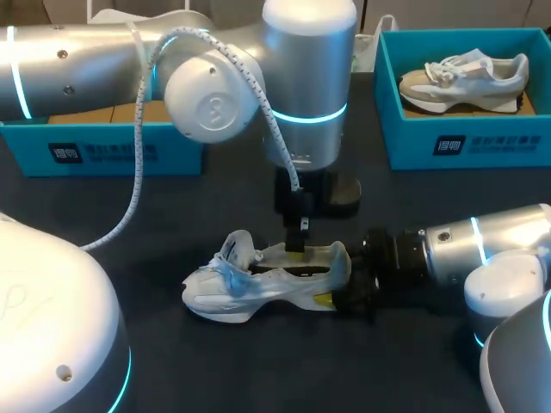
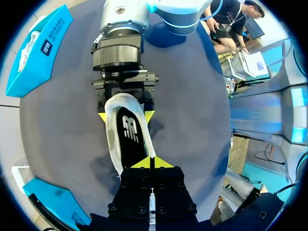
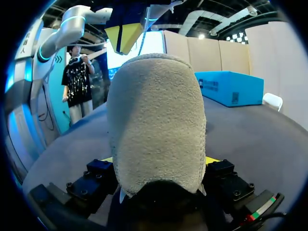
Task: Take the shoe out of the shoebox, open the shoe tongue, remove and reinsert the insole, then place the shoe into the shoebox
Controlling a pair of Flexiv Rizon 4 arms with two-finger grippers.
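Head view showed the shoe (image 1: 258, 288) lying at lower centre of the frame, with its long axis running left to right, toe left and heel right. The right gripper (image 1: 342, 284) clamped the heel from the right. The left gripper (image 1: 295, 247) stood directly above the opening with its fingertips pressed together. Whether they pinched the insole (image 2: 131, 139) could not be told. The left arm was judged the nearer to the insole.

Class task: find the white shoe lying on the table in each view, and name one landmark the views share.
Head view: the white shoe lies lower middle, heel in the right gripper.
Left wrist view: the shoe is just ahead of the left gripper, dark insole showing.
Right wrist view: its heel fills the middle, in that arm's gripper.
Shared landmark: the left gripper's yellow tips above the shoe.
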